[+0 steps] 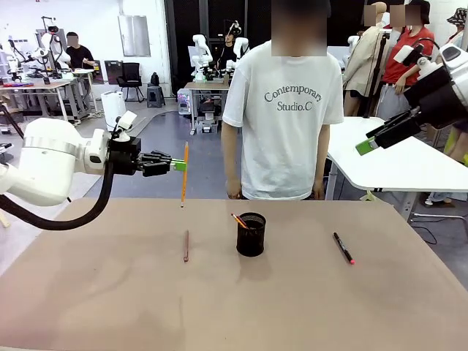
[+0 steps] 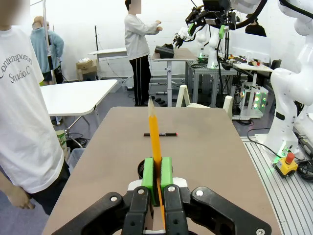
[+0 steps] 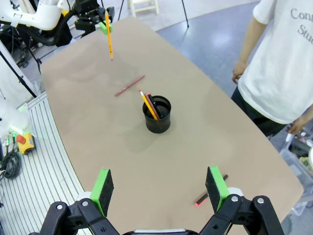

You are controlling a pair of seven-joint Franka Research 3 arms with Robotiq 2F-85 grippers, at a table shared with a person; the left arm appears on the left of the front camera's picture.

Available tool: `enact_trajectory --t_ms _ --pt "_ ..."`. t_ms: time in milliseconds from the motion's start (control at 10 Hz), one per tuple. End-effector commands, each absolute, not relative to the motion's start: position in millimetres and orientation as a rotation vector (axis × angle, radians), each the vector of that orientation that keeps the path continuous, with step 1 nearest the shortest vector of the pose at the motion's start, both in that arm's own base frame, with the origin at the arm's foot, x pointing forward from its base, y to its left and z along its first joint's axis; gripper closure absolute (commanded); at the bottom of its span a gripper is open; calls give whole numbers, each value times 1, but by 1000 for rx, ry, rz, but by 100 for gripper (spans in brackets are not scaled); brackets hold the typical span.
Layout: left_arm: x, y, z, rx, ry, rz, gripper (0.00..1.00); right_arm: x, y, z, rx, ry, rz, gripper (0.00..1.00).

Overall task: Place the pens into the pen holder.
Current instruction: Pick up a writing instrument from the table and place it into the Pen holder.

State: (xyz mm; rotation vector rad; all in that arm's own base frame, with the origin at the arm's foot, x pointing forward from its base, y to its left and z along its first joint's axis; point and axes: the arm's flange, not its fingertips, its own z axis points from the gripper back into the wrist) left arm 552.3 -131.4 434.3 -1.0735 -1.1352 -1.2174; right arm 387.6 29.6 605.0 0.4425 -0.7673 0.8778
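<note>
left pincer (image 2: 156, 171) clenched on yellow pencil (image 1: 184, 174), held upright above counter (image 1: 110, 307), well left of pen holder (image 1: 251, 234); reddish pencil (image 1: 186, 246) lies flat beneath it; right pincer (image 3: 160, 183) released, empty, raised well apart from black marker (image 1: 344, 248) at counter's rt side

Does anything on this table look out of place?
Nothing damaged or spilled. A reddish-brown pencil and a red-ended black marker lie loose either side of the black mesh cup; the left pincer holds a yellow-orange pencil upright.
</note>
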Motion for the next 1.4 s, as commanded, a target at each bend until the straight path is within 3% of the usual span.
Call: enact_trajectory --t_ms 0,300,1300 --pt "552 -131 434 -1074 -1135 -1217 100 388 30 605 452 -772 878 0" --pt "568 -166 424 -1083 -1234 -1220 100 388 30 605 452 -772 878 0" --pt "606 -291 375 -1366 -1225 -1402 100 388 30 605 452 -772 878 0"
